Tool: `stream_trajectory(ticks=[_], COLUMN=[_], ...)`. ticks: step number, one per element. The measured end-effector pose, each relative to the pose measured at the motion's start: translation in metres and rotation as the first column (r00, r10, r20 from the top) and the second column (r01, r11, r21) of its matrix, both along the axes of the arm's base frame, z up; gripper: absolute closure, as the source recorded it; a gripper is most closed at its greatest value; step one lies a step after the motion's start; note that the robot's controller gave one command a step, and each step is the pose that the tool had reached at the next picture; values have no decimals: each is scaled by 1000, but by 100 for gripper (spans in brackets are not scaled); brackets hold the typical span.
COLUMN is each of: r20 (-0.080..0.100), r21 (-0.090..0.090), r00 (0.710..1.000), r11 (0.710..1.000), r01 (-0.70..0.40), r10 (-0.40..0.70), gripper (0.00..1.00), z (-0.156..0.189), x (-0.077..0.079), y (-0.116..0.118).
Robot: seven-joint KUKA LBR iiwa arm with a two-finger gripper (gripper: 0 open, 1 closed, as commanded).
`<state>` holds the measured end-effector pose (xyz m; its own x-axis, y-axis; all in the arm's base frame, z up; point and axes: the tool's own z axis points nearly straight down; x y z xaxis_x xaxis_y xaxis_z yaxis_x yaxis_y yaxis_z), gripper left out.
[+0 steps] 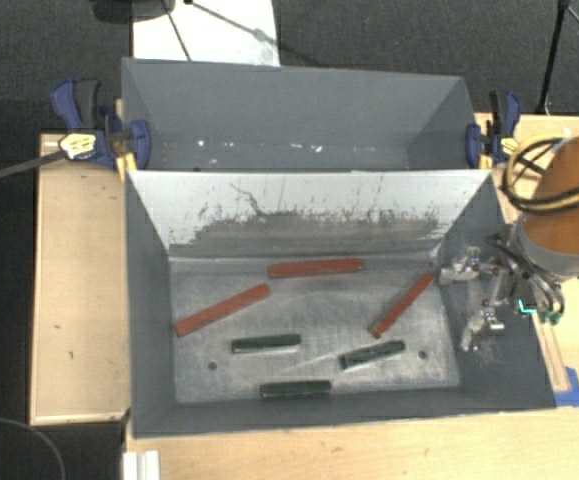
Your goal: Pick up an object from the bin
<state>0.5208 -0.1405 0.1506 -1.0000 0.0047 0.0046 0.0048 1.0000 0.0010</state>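
On the bin [149, 318] floor: a long stick [222, 309] at ten o'clock, another long stick [315, 266] at twelve, a third [403, 304] at two. A short stick [266, 344] lies at eight, another short stick [295, 390] at six, and a third [372, 354] at four.

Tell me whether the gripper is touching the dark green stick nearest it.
Apart. The camera view shows bare bin floor between the gripper and the dark green stick.

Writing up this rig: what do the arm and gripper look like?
The gripper is bare silvery metal with a small teal spot beside it. The wrist behind carries a rounded orange cover, with yellowish cables looping over it.
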Motion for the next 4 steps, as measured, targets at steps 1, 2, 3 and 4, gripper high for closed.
stream_trajectory(ticks=[1,2,3,4], r20=[7,9,9,9], r21=[-2,-1,-2,-2], r00=[1000,991,991,996], r11=[1000,991,991,996], r01=[-4,-134,-135,-87], r10=[4,134,135,88], gripper=[0,100,100,100], z=[4,-74,-74,68], x=[2,50,50,46], y=[0,47,47,17])
